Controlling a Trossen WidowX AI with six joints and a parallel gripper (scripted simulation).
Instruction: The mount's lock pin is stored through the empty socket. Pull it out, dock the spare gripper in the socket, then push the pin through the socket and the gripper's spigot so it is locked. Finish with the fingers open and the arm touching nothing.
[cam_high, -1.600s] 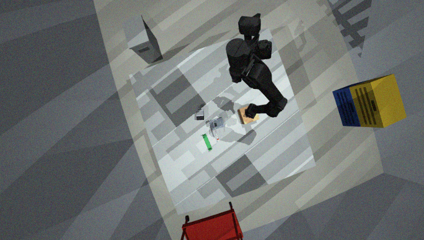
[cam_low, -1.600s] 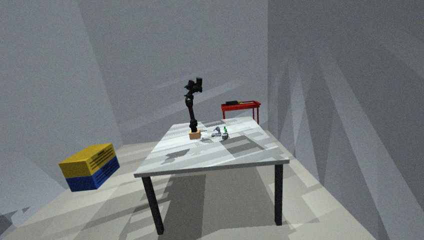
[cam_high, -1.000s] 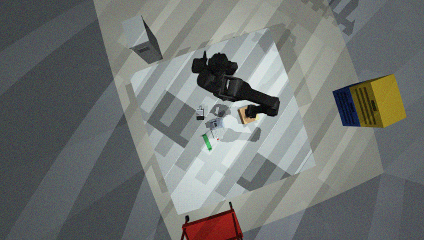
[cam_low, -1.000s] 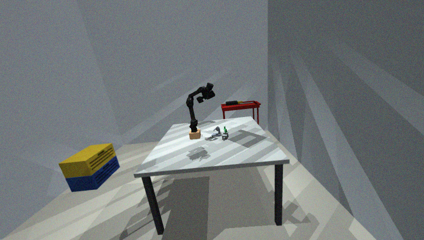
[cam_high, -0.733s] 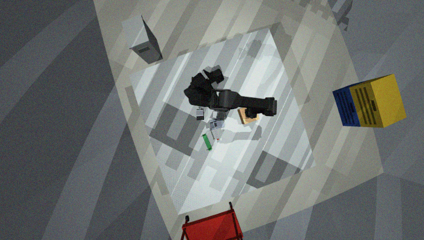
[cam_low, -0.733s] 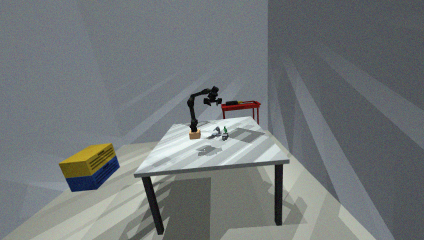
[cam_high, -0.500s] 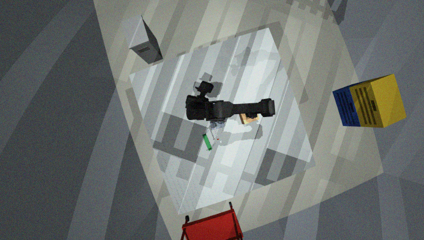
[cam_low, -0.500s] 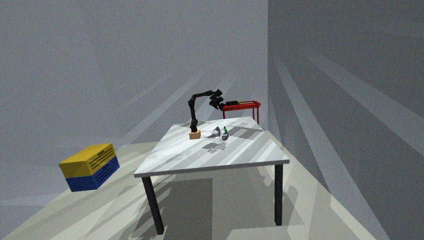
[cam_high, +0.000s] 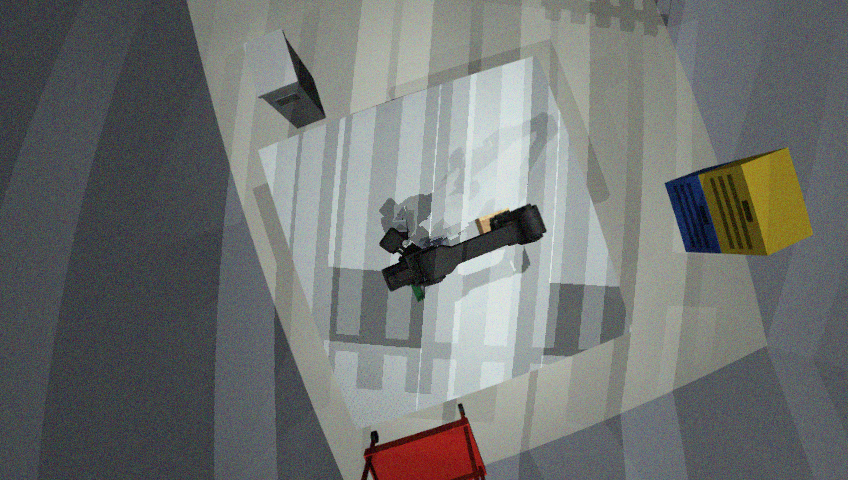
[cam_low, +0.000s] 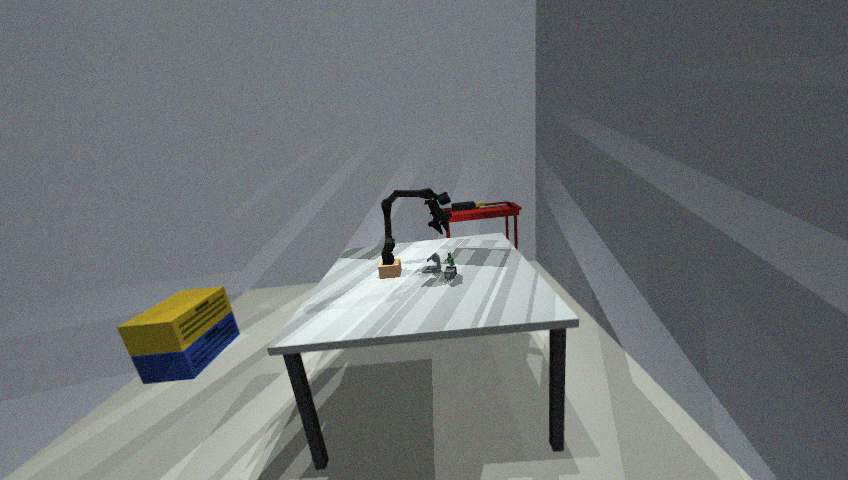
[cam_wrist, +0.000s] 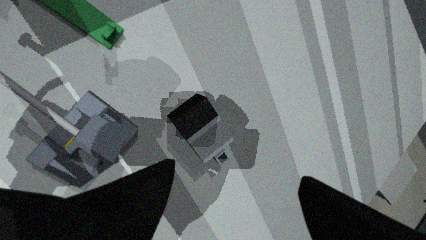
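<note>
My gripper (cam_low: 438, 228) (cam_wrist: 237, 176) is open with nothing between its fingers, high above the table. A grey bracket-like piece (cam_wrist: 107, 132) (cam_low: 434, 262) stands left of the fingers in the wrist view, with a thin grey rod (cam_wrist: 31, 97) slanting to the upper left and a small yellow mark. A small block with a black top (cam_wrist: 192, 116) stands ahead of the fingers; a little square opening shows at its lower right. A green bar (cam_wrist: 82, 20) (cam_high: 418, 292) (cam_low: 450, 259) is at the wrist view's upper left. I cannot tell the pin or spigot surely. The arm hides much in the top view.
The arm's tan base block (cam_high: 484, 223) (cam_low: 389, 270) stands on the pale table (cam_high: 380, 368) (cam_low: 368, 318). Off the table are a yellow and blue box (cam_high: 779, 202) (cam_low: 178, 333), a red cart (cam_high: 422, 452) (cam_low: 484, 212) and a grey cabinet (cam_high: 273, 65). Striped shadows cross the table.
</note>
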